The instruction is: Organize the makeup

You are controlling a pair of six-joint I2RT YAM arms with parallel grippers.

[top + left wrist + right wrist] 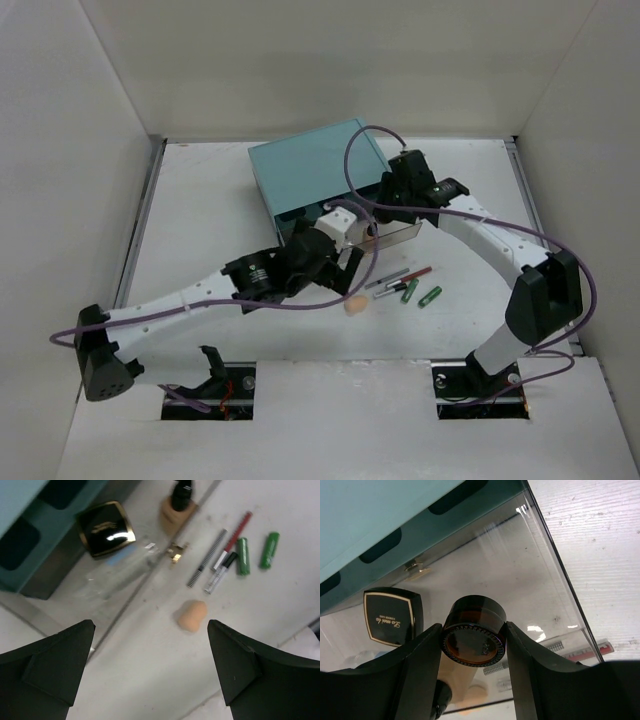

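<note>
Nearest the arm bases, the beige sponge [191,616] lies loose on the bench [200,200], and the left claw [151,630] hangs over it with its fingers spread wide and nothing between them. Just beyond, the thin pencils [206,558] and two green tubes [242,556] lie roughly side by side, their long axes slanting away from the bases toward the right. Farther on, a clear drawer [520,570] stands pulled out of the teal box [315,170]. Over its front part the right claw [473,635] pinches a small dark-brown glass jar. The jar's ribbed glass base faces the wrist camera, and its black lid is on the far side. Whether the jar touches the drawer floor cannot be told. The step in hand looks to be setting the jar into the drawer. To do that well, lower it straight along its own axis, hold it off the drawer's front wall and well apart from the dark compact [392,616] lying flat deeper in, and let go only once it sits flat. Then lift straight up, so the fingers don't drag or tip the jar.
</note>
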